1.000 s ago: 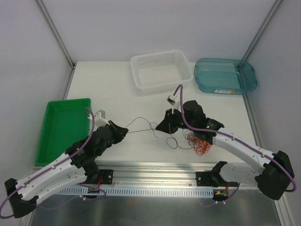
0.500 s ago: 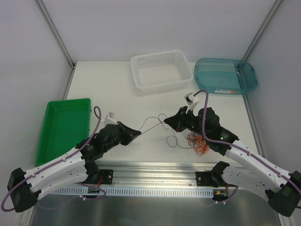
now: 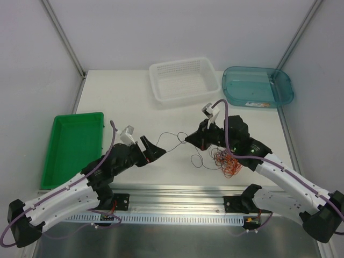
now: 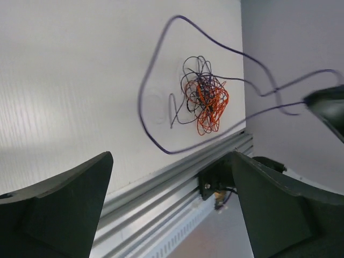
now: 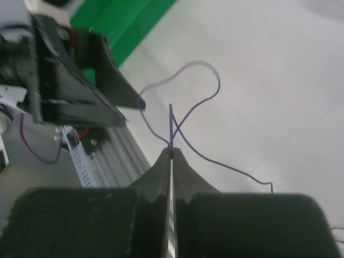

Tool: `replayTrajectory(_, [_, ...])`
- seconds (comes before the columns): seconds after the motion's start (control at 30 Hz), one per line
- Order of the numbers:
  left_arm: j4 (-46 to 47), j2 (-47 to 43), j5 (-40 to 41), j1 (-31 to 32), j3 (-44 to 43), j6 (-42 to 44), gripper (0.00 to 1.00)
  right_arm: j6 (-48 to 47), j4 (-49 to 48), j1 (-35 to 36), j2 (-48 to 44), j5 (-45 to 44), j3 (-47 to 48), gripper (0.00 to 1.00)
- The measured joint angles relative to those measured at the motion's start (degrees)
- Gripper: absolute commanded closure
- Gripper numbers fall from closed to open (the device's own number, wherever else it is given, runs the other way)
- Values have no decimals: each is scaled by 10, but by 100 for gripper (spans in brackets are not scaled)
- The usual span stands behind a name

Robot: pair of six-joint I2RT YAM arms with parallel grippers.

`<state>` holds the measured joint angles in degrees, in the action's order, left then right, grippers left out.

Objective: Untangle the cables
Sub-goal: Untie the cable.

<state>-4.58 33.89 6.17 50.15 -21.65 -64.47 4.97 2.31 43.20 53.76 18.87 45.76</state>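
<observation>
The cables form a small orange, red and black tangle [image 3: 226,162] [image 4: 205,100] on the white table, just under my right forearm. One long dark strand [image 3: 171,135] [image 4: 142,102] runs out of it toward the left in slack loops. My right gripper [image 3: 187,141] [image 5: 172,151] is shut on this strand [image 5: 206,66], pinching it at the very tips. My left gripper [image 3: 156,151] [image 4: 171,157] stands open a little to the left, with nothing between its fingers; the strand hangs free in front of it.
A white mesh basket [image 3: 180,80] and a teal tub [image 3: 258,86] stand at the back. At the left edge lies a green tray [image 3: 72,148] [image 5: 123,16]. An aluminium rail [image 3: 177,191] [image 4: 177,177] runs along the table's near edge.
My left gripper has opened and let go of the dark strand, which now sags in loops. The right gripper, still shut on it, rose slightly.
</observation>
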Motion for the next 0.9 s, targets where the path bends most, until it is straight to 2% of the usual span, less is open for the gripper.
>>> replayTrajectory(0.23, [-5, 5, -21, 0, -87, 241, 8, -77, 109, 0, 0, 52, 16, 99])
replayTrajectory(0.5, [-9, 71, -112, 0, -142, 471, 7, -111, 141, 0, 0, 115, 42, 99])
replayTrajectory(0.67, [1, 114, -181, 0, -157, 553, 9, -116, 148, 0, 0, 144, 45, 99])
replayTrajectory(0.9, [44, 176, -254, 0, -156, 590, 12, -114, 144, 0, 0, 170, 45, 99])
